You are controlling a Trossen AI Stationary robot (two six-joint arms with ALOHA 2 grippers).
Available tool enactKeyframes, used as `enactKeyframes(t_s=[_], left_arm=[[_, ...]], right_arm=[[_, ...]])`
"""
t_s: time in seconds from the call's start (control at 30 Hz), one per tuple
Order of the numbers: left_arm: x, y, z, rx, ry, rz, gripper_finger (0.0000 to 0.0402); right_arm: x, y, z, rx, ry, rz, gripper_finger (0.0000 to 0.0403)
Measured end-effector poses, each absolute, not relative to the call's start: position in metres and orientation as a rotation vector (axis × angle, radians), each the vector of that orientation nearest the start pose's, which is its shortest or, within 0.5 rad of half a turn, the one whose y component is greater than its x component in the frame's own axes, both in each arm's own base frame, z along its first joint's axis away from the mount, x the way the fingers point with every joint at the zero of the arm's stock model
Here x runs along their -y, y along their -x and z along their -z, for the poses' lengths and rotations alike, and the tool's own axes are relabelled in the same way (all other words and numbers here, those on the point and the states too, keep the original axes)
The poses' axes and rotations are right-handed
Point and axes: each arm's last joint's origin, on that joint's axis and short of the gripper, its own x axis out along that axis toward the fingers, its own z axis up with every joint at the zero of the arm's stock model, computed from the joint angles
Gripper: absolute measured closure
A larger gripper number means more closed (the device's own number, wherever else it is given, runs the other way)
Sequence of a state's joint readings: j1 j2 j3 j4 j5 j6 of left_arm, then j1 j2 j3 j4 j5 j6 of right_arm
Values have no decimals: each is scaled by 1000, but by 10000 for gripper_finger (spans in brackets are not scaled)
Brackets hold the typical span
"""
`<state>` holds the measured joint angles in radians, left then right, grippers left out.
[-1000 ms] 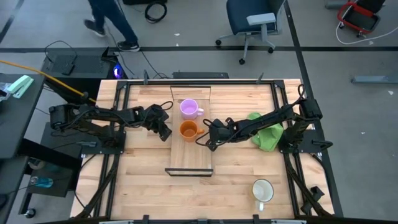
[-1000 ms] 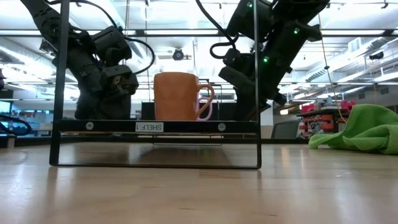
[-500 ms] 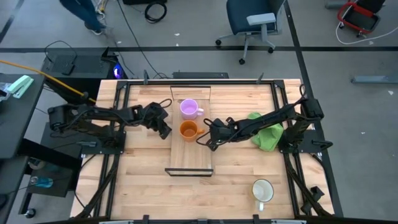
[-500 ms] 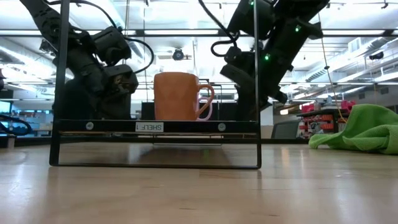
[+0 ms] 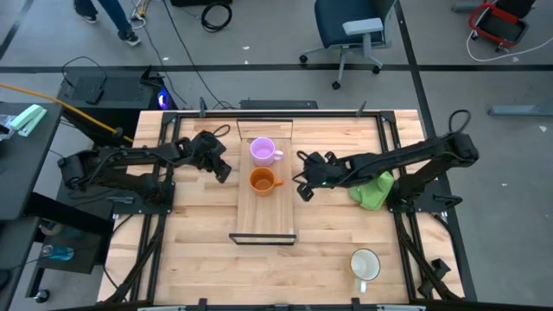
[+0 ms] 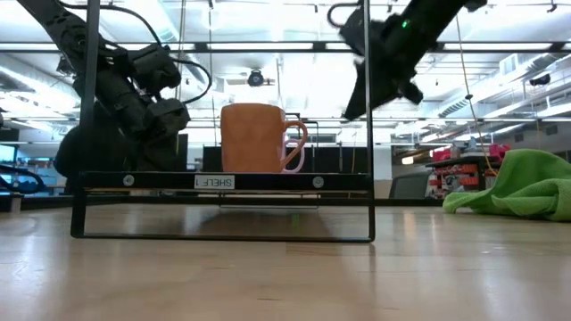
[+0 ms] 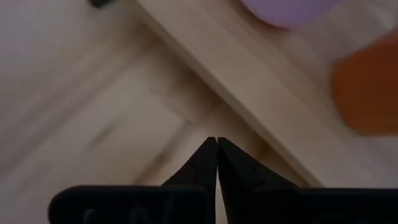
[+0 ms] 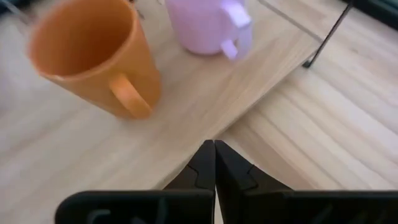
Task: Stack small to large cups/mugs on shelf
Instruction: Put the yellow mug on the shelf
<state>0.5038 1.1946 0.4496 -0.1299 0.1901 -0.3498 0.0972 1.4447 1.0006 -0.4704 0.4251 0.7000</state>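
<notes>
The shelf (image 5: 264,186) lies along the middle of the table (image 5: 199,259), one short end toward the far edge. Two mugs stand upright on its far half: the purple mug (image 5: 263,151) nearer the far end, and the orange mug (image 5: 262,180) just beside it toward the near end, not touching. Both handles point toward the right edge of the table. The white mug (image 5: 365,264) stands on the table near the near right corner, well apart from the shelf.

The left gripper (image 5: 222,170) hangs over the table just off the shelf's left side, level with the gap between the two mugs, fingers clenched together on nothing. The right gripper (image 5: 304,189) is raised off the shelf's right side, near the orange mug's handle but clear of it, fingers pressed together and empty.

A green cloth (image 5: 370,184) lies crumpled toward the right edge, partly under the right arm.
</notes>
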Motion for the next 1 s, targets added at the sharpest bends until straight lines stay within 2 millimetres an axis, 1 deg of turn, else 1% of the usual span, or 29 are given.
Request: enactKeyframes(t_s=[0.13, 0.27, 0.5, 0.63, 0.77, 0.83, 1.0], left_arm=[[-105, -176, -153, -771, 606, -482, 388], [-112, -168, -150, -811, 574, -501, 384], [-119, -158, -147, -858, 578, -541, 386], [-120, -158, -147, -858, 557, -578, 391], [-121, -157, -147, -860, 542, -609, 385], [-121, -158, -148, -859, 542, -609, 381], [-121, -158, -147, -861, 543, -608, 375]], right_arm=[[-22, -273, -262, -686, -447, 561, 396], [-31, -254, -283, -642, -472, 492, 396], [-46, -212, -317, -563, -624, 367, 396], [-52, -185, -332, -521, -759, 321, 397], [-55, -161, -342, -492, -899, 293, 397], [-58, -152, -344, -482, -953, 298, 397], [-69, -138, -335, -586, -1063, 347, 397]])
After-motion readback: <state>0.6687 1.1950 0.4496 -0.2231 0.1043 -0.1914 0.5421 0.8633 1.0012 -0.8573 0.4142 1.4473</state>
